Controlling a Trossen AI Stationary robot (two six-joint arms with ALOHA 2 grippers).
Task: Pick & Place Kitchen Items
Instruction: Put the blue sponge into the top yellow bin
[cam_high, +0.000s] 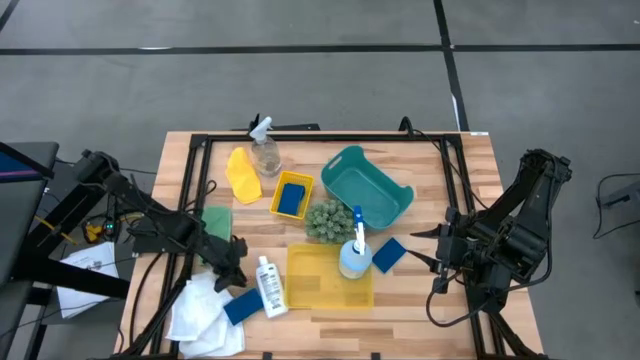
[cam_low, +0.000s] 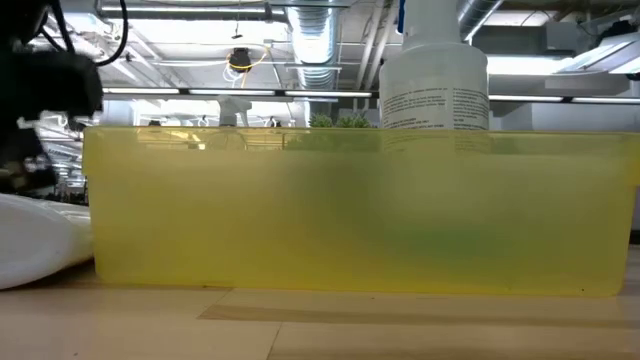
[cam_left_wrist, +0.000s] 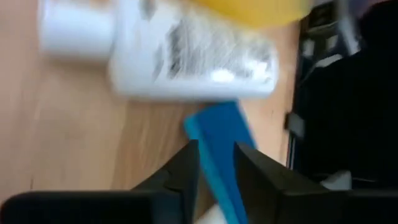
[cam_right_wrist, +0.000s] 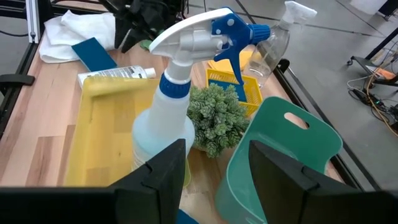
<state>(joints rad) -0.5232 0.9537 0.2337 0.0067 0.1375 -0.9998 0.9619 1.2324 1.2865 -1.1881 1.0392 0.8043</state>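
Note:
A blue sponge (cam_high: 243, 305) lies flat on white cloths (cam_high: 200, 315) at the near left, next to a small white bottle (cam_high: 270, 287) lying on its side. My left gripper (cam_high: 238, 272) hovers over the sponge's far end, open; its wrist view shows the sponge (cam_left_wrist: 217, 155) in the gap between the fingers. A blue-and-white spray bottle (cam_high: 355, 255) stands upright at the large yellow bin's (cam_high: 330, 280) right edge, with a second blue sponge (cam_high: 388, 255) beside it. My right gripper (cam_high: 435, 260) waits open to their right, holding nothing. My left gripper has one finger (cam_left_wrist: 186, 177) on each side of the blue sponge's end (cam_left_wrist: 214, 146), slanting down from the table's left. I cannot tell whether either finger touches it. The sponge lies flat on the cloths and the table.
A teal basket (cam_high: 365, 187), a green bumpy ball (cam_high: 327, 222) and a small yellow bin (cam_high: 291, 195) holding another blue sponge stand mid-table. A clear spray bottle (cam_high: 265, 152), a yellow piece (cam_high: 242, 175) and a green piece (cam_high: 215, 220) lie far left. A black frame (cam_high: 330, 138) rims the table.

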